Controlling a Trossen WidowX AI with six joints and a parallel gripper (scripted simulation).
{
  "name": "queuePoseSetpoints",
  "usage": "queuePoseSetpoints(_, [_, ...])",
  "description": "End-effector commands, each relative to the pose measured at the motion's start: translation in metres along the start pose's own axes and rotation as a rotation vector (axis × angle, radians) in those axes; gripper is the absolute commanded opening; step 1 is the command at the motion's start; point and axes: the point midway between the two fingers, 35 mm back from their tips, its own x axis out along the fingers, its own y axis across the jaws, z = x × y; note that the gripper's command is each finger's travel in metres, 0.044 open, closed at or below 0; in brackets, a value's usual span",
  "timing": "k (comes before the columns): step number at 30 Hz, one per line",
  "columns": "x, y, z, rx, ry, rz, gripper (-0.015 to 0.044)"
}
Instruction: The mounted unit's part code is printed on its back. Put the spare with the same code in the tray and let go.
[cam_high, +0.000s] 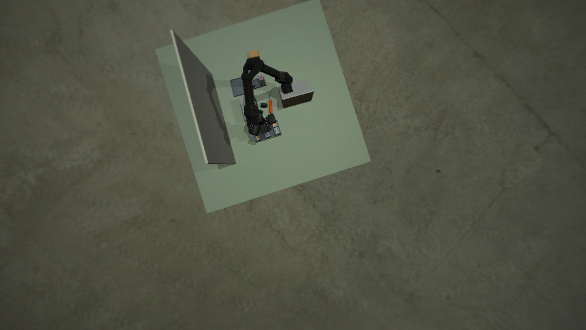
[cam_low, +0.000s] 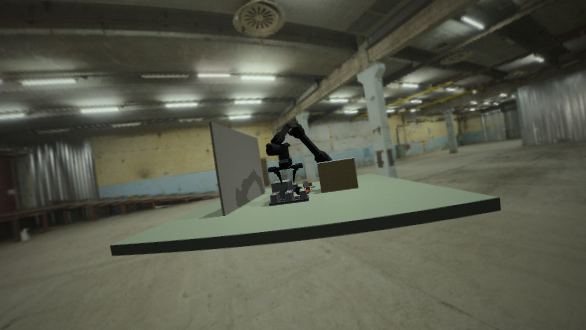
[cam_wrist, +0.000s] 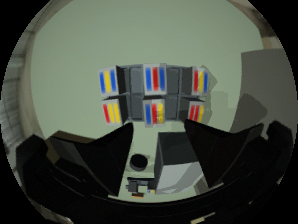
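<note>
Spares (cam_wrist: 154, 99), small grey blocks with red, blue and yellow stripes, sit in two rows on the green desk (cam_high: 310, 165) near its middle, between the upright grey panel (cam_high: 210, 112) along one edge and the brown box (cam_high: 298, 93) toward the opposite edge. The gripper (cam_wrist: 156, 137) hangs just above them, its jaws partly parted with nothing between them. A grey tray (cam_high: 238, 87) lies beside the arm's base, nearer the far corner.
</note>
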Motion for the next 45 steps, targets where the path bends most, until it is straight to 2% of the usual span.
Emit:
queuePoseSetpoints(1, [0.012, 0.002, -0.001, -0.010, 0.015, 0.010, 0.0300])
queuePoseSetpoints(45, [0.077, 0.004, -0.004, -0.009, 0.019, 0.010, 0.0300])
